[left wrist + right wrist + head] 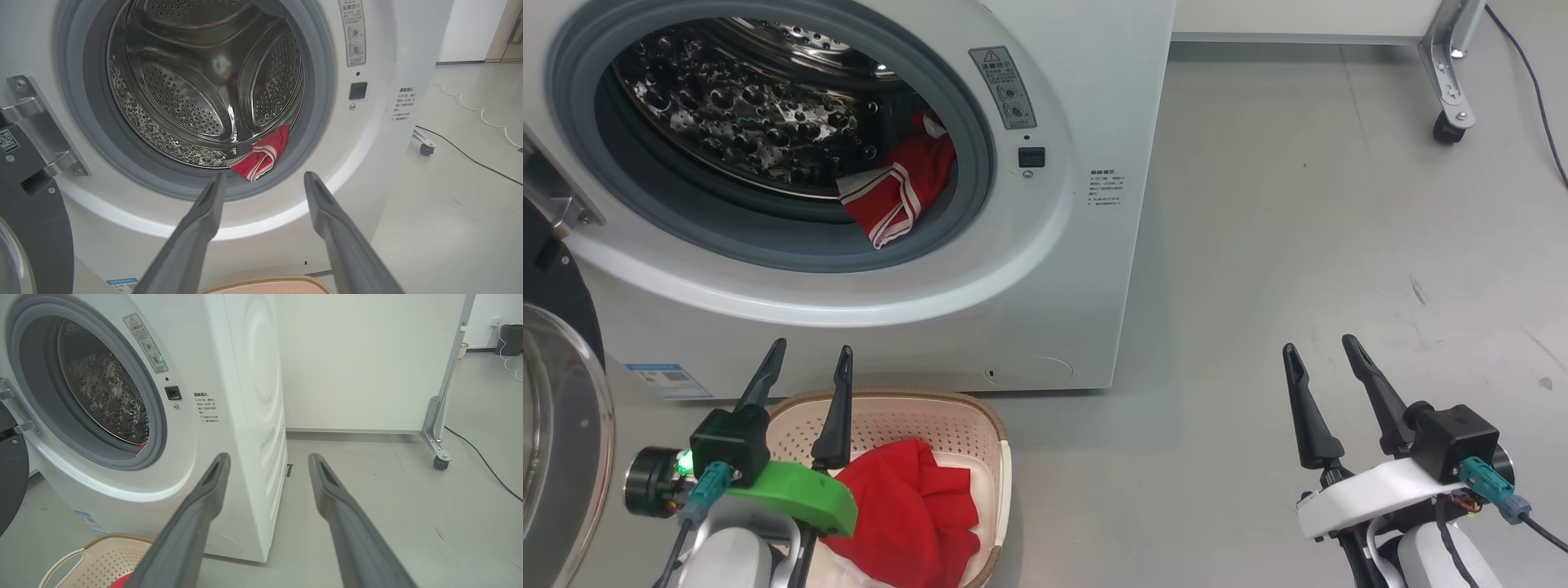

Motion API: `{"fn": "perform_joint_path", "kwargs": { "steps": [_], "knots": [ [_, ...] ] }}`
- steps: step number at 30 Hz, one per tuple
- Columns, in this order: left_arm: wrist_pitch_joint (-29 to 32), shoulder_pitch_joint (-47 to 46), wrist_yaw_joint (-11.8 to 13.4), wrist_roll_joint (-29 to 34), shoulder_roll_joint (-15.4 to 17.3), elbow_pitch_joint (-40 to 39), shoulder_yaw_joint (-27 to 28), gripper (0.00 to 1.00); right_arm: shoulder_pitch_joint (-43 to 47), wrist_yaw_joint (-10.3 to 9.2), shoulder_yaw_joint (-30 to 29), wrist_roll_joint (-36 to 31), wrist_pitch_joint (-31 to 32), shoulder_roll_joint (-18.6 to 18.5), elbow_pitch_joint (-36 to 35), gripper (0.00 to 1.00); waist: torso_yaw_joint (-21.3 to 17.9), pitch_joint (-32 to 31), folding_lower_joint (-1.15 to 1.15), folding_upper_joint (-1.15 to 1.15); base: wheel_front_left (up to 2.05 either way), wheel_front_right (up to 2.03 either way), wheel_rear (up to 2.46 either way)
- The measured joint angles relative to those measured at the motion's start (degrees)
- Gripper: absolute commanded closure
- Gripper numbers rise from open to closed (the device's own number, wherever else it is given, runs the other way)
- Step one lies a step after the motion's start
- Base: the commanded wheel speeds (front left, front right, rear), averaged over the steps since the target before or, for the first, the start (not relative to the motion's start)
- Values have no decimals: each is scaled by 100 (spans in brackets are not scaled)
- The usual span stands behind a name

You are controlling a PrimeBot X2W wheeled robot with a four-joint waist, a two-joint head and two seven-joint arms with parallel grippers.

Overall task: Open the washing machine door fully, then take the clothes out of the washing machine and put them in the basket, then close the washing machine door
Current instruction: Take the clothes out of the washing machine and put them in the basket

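Observation:
The white washing machine point(1086, 98) stands with its porthole uncovered; its door point(560, 408) hangs swung open at the far left. A red garment with white striped trim point(900, 192) lies at the drum's front right edge, also in the left wrist view point(263, 157). Another red piece of the clothes point(915, 502) lies in the cream basket point(988, 425) on the floor before the washer. My left gripper point(809, 359) hovers open and empty above the basket's left side. My right gripper point(1319, 347) is open and empty over bare floor to the washer's right.
A white partition on a wheeled metal foot point(1450, 126) stands at the back right, with a black cable point(1535, 82) trailing on the grey floor. The washer's right side panel point(261, 416) is close to my right gripper. The basket rim point(102, 541) shows at the lower left of the right wrist view.

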Motion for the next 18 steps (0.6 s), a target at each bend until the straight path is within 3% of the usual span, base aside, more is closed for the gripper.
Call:
{"fn": "perform_joint_path", "kwargs": {
  "steps": [18],
  "knots": [
    [0,125,0,11,-4,-157,-5,0,3,0,15,0,0,5,-2,0,-51,-3,0,0,0,0,0]
  ]
}}
